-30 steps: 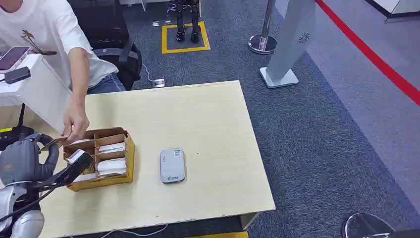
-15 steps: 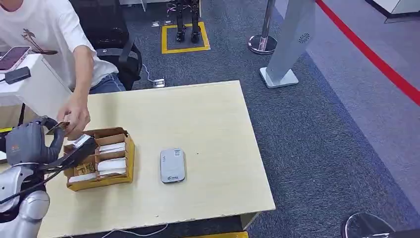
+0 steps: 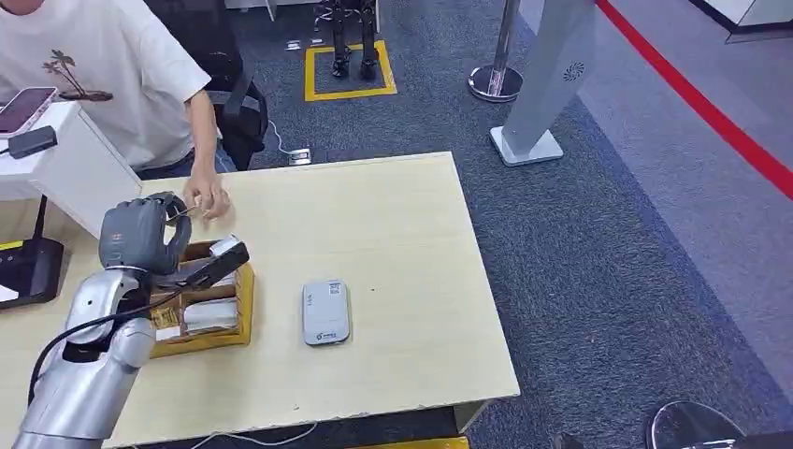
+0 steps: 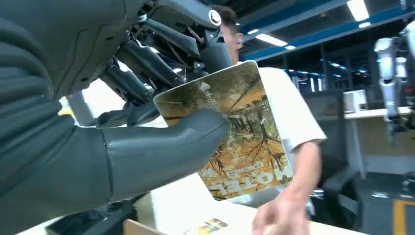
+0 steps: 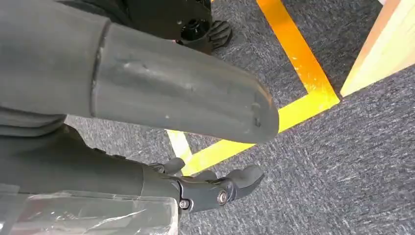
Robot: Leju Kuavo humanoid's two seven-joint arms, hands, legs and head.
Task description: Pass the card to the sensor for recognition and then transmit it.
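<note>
My left hand (image 3: 140, 236) is raised above the far-left end of the cardboard box (image 3: 217, 323). It pinches a card (image 4: 240, 134) printed with brown trees between thumb (image 4: 161, 152) and fingers. The card's thin edge (image 3: 182, 211) points toward a person's hand (image 3: 208, 199), which hovers close beside it; in the left wrist view that hand (image 4: 281, 215) is apart from the card. The grey card sensor (image 3: 325, 312) lies flat on the table to the right of the box. My right hand (image 5: 205, 188) hangs over the carpet, holding nothing, fingers apart.
The box holds several white cards in compartments (image 3: 210, 313). The wooden table (image 3: 393, 234) stretches bare to the right of the sensor. A person in a white shirt (image 3: 103, 75) sits at the far left. A white stand (image 3: 65, 168) with a phone stands left of the table.
My left hand has moved right and somewhat toward the table's far side, with the card in it. The person's hand, which was at the card, has moved right and drawn back from it.
</note>
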